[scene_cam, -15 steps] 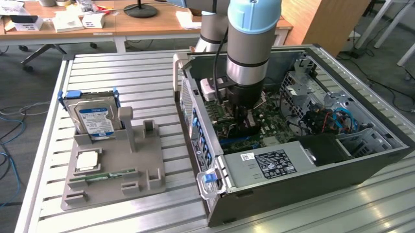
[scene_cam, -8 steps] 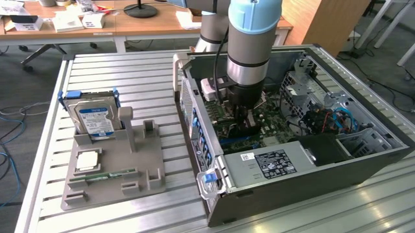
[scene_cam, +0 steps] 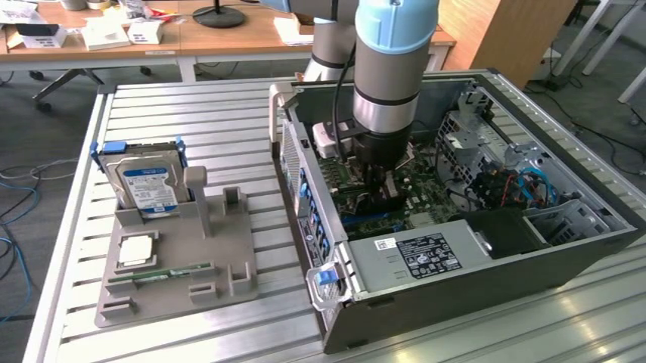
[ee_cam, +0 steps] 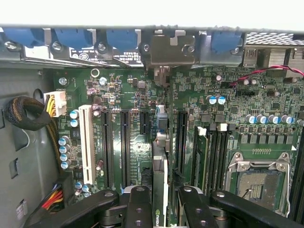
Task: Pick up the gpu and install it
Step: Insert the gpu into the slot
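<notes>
My gripper (ee_cam: 160, 211) is shut on the gpu (ee_cam: 160, 183), a thin dark card seen edge-on between the two black fingers (ee_cam: 137, 206). The card runs from the fingers across the green motherboard (ee_cam: 118, 90) toward the case's rear wall, where a silver bracket (ee_cam: 164, 54) sits. It lies between two long black slots (ee_cam: 124, 147); I cannot tell whether it is seated. In the exterior view the arm reaches straight down into the open computer case (scene_cam: 565, 249), with the gripper (scene_cam: 382, 198) low over the board.
On the exterior view's left a grey parts holder (scene_cam: 217, 261) carries a silver hard drive (scene_cam: 148, 185), a processor chip (scene_cam: 136, 249) and a slim green memory stick (scene_cam: 162, 274). Inside the case are a power supply (scene_cam: 424, 253), drive cages (scene_cam: 474, 144) and cable bundles (ee_cam: 26, 114).
</notes>
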Action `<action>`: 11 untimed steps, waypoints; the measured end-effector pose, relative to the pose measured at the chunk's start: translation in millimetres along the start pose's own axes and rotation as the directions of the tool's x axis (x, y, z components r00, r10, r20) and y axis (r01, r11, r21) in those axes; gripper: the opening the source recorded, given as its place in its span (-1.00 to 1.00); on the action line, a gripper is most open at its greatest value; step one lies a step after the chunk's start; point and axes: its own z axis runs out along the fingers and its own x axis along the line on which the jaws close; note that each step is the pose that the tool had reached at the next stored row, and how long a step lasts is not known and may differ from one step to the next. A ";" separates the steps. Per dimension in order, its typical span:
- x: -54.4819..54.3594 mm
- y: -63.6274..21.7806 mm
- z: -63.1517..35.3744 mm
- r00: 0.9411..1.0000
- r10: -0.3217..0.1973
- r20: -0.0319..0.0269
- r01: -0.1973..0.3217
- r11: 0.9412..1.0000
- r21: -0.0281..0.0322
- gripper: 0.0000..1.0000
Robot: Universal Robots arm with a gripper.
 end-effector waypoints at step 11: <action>0.0 3.2 -0.3 1.000 0.000 0.000 0.000 1.000 0.005 -0.47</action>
